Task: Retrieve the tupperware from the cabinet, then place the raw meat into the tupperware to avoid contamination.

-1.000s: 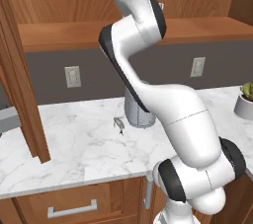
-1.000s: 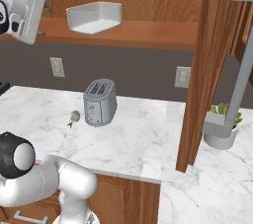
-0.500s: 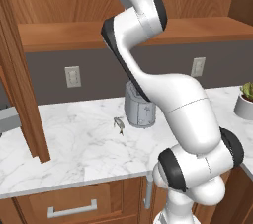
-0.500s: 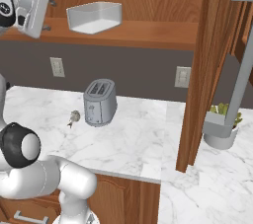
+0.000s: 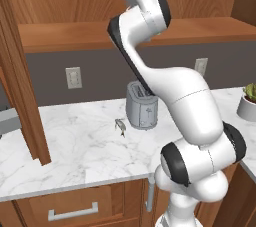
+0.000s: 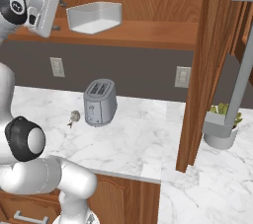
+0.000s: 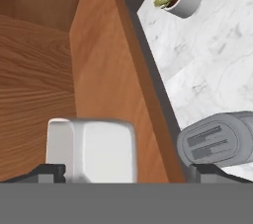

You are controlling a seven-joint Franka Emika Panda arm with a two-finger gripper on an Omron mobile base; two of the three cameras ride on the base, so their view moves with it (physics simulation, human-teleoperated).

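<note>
The translucent whitish tupperware (image 6: 94, 17) sits on the bottom shelf of the open brown cabinet (image 6: 148, 34). My gripper (image 6: 60, 17) hovers just left of the tub at shelf height, apart from it. In the hand view the tupperware (image 7: 94, 151) lies straight ahead, and the gripper (image 7: 127, 172) is open with its tips spread wider than the tub. The raw meat (image 6: 74, 116) is a small lump on the marble counter left of the silver toaster (image 6: 100, 102). From the left base, the raw meat (image 5: 120, 126) lies beside the toaster (image 5: 142, 111), with the arm towering above.
An open cabinet door (image 6: 207, 65) with a long grey handle (image 6: 244, 70) juts out on the right; another door (image 5: 20, 71) stands at the left. A potted plant (image 6: 222, 127) sits on the counter. A drawer handle (image 5: 72, 211) shows below.
The hand has swung up and to the right along the shelf, closing on the tupperware. The tub, meat and toaster have stayed put.
</note>
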